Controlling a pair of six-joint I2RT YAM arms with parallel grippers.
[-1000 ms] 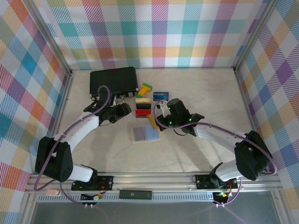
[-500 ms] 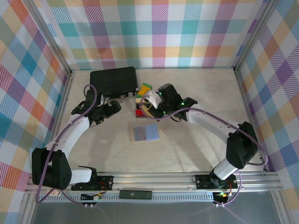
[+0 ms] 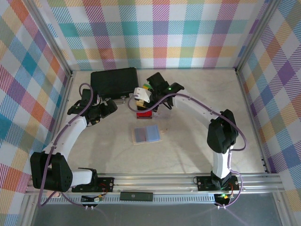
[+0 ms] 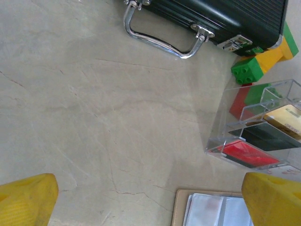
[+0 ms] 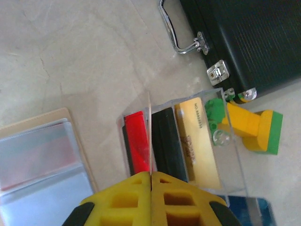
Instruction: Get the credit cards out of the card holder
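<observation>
1. Table [image 3: 188, 141]: pale, marbled; it carries every item below.

2. Holder [image 3: 146, 134]: we list it nearest the arm bases, lying flat on the table between the two arms. It is a translucent pocket sleeve with a tan border. Neither gripper touches it. We cannot tell what its pockets contain.

3. Left gripper [image 4: 149, 200]: we find it to the left of the holder, jaws spread wide with nothing between them. It hangs over bare table, apart from all the items.

4. Rack [image 4: 217, 122]: a clear, divided tray just beyond the holder. We count a red card [image 5: 138, 146] in its nearest slot, then a black card [image 5: 167, 146], then a gold card [image 5: 197, 141].

5. Right gripper [image 5: 150, 181]: it sits over the rack, its yellow fingers pressed together on a pale card [image 5: 149, 136]. We see this card edge-on, and it points down between the red and black cards.

6. Blue card [image 5: 249, 212]: in a slot of the rack, at the far end of its right-hand column.

7. Blocks [image 5: 254, 127]: green and yellow, at the far end of the rack.

8. Case [image 3: 115, 81]: black with a metal handle and clasps. We place it farthest back, just beside the blocks.
</observation>
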